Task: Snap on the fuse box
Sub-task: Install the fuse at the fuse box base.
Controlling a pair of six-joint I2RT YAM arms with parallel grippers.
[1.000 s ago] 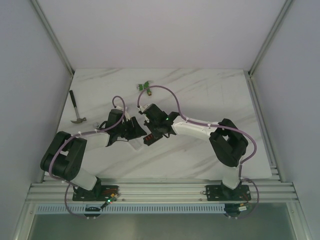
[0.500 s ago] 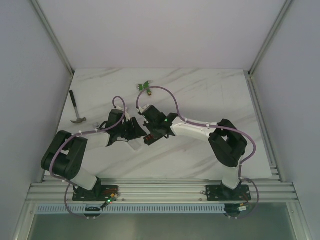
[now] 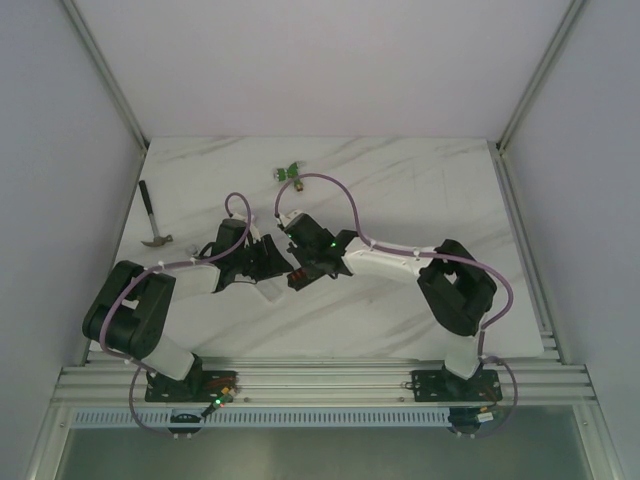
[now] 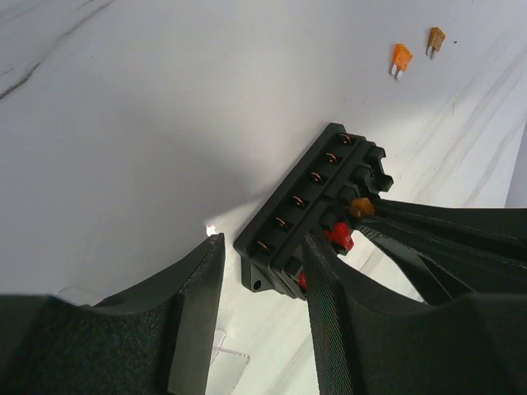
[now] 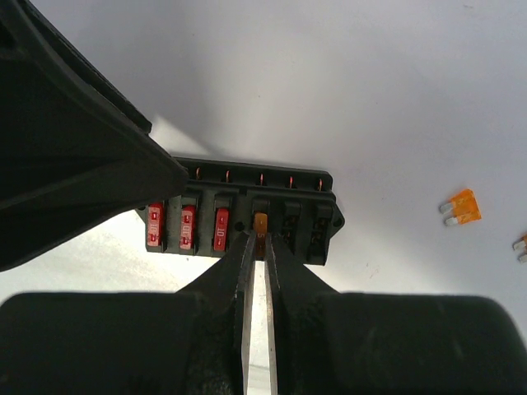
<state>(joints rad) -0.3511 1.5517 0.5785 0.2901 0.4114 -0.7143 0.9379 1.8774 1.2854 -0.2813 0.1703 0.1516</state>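
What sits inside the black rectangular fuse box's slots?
Three red blade fuses, one orange blade fuse pinched by the right pincer; two slots empty. Its lower end is covered by the fingers.

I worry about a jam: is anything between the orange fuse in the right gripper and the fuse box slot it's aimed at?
Nothing visible. The right gripper pinches the orange fuse right at the fuse box slot beside three red fuses. The left gripper straddles only the box's red-fuse end.
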